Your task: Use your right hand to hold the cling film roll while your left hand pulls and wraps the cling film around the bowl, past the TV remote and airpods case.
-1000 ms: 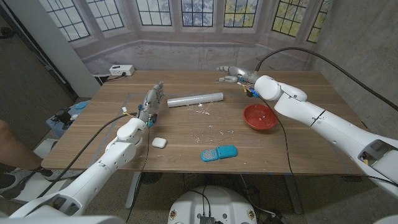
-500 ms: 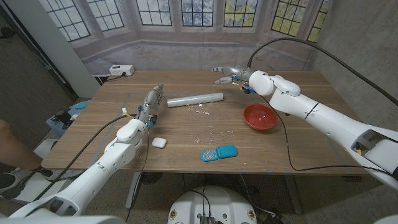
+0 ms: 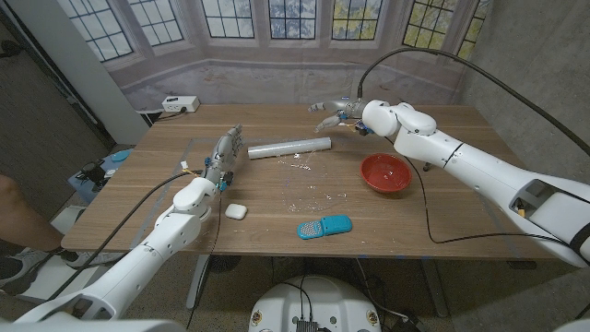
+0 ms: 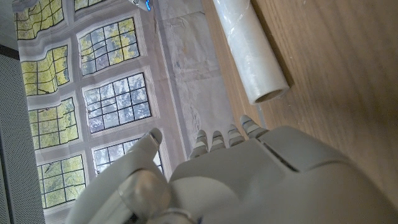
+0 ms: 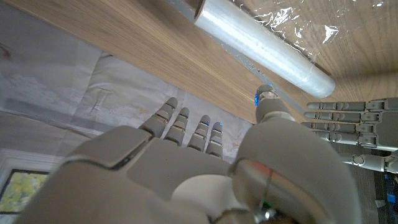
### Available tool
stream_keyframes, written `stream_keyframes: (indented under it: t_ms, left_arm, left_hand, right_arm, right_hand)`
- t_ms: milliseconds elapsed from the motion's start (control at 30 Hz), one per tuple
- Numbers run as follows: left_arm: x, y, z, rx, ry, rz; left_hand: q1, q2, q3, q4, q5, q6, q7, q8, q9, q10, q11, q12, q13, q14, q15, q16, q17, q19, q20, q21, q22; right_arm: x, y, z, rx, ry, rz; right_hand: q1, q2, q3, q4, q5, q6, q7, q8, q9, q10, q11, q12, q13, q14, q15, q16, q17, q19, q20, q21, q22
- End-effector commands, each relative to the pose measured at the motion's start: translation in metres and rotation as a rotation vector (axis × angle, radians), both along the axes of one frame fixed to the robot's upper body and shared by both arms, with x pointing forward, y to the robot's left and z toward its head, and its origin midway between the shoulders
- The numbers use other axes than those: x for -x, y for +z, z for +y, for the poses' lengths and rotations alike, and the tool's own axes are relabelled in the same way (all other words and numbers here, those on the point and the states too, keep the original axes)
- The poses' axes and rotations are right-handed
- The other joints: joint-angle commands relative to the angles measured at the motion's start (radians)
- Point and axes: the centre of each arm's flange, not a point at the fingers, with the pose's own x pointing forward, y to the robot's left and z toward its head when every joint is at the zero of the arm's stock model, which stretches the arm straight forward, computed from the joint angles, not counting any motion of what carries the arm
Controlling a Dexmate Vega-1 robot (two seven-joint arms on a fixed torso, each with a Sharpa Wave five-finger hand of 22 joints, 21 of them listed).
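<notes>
The roll [image 3: 289, 147] lies on the table [image 3: 277, 217], far side of middle, nothing touching it. The right hand [image 3: 334, 112] hovers just beyond its right end, fingers spread, empty. The left hand [image 3: 224, 151] stands just beside its left end, fingers straight, holding nothing. The bowl [image 3: 385, 172] sits to the right; nearer the front lie the remote [image 3: 324, 226] and case [image 3: 236, 211].
</notes>
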Motion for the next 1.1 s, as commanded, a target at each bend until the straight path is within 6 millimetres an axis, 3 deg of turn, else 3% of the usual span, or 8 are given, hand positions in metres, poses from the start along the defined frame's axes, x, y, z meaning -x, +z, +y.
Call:
stream_keyframes:
  t_ms: [33,600,1100]
  left_arm:
    - [0.002,0.001,-0.002,0.005,0.005,0.001]
    - [0.000,-0.001,-0.002,0.006,0.009,0.015]
    - [0.002,-0.007,-0.005,0.013,0.012,0.029]
  left_hand:
    - [0.012,0.000,0.010,-0.003,-0.001,0.001,0.002,0.000,0.004,0.002,0.001,0.001,0.004,0.004,0.000,-0.001,0.003,0.004,0.002,-0.007,0.001]
    - [0.011,0.001,0.015,-0.003,-0.002,0.005,0.004,0.001,0.005,0.005,0.003,0.001,0.005,0.007,0.001,-0.002,0.004,0.010,0.006,-0.013,0.001]
    - [0.009,0.001,0.021,-0.002,-0.002,0.014,0.008,0.003,0.005,0.012,0.006,0.002,0.005,0.014,0.003,-0.001,0.004,0.016,0.008,-0.020,0.002]
  right_arm:
    - [-0.014,-0.004,0.013,0.171,-0.046,0.023]
    - [-0.030,-0.008,0.027,0.227,-0.091,0.105]
    - [-0.037,-0.010,0.039,0.231,-0.089,0.099]
  right_hand:
    - [0.034,-0.012,0.013,-0.005,0.004,-0.001,-0.015,0.005,0.002,0.013,0.004,0.009,0.001,0.024,-0.082,0.013,0.001,0.011,0.007,0.006,0.003]
    - [0.097,-0.050,0.028,-0.004,0.009,-0.012,-0.020,0.004,0.003,0.016,0.019,0.008,0.003,0.046,-0.061,0.013,0.002,0.018,0.013,0.008,0.003]
    - [0.156,-0.092,0.042,0.007,0.011,0.039,-0.017,0.020,0.004,0.087,0.033,0.030,0.012,0.108,-0.069,0.023,0.004,0.044,-0.007,0.014,0.005]
